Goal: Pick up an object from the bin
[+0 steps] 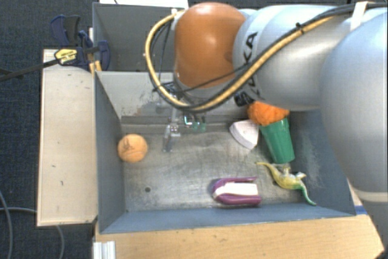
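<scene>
Gripper [174,133] low over bare floor of the bin [109,124], near the back wall, right of and slightly behind the orange ball [132,147]; close to it, not touching. Grip state: cannot tell, the orange wrist cover [206,45] and cable loop [159,57] sit over most of it. Ball is the nearest thing to the gripper and lies alone on the floor by the left wall. Further right of the ball, past the gripper: white rounded piece [245,134], lying flat. Just beyond that, still right of the ball: green cylinder [279,141] with a fuzzy orange top [267,112], orange end toward the back wall, partly under the arm. Right of the ball and toward the front wall: purple-and-white object [236,191], lying on its side. Farthest right of the ball, near the front: yellow-green lizard-like toy [291,180], touching or just beside the base of the green cylinder.
</scene>
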